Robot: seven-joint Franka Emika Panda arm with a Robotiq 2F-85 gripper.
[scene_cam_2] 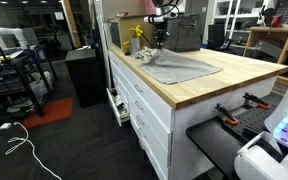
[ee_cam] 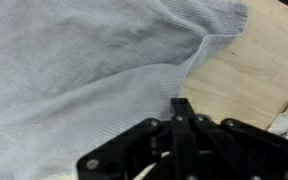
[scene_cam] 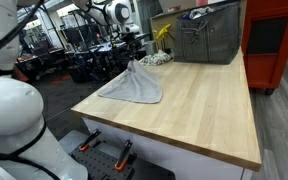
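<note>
A grey cloth lies on the wooden table, with one corner pulled up into a peak. It shows in both exterior views, flat toward the table's edge. My gripper hangs right over that peak. In the wrist view the black fingers are pressed together at the cloth's edge, and the grey cloth fills the left of the frame with bare wood to the right. The gripper appears shut on the raised cloth corner.
A grey fabric bag stands at the table's back, with a yellow object and a white crumpled item beside it. A red cabinet is behind the table. White drawers are below the tabletop, and clamps at the near edge.
</note>
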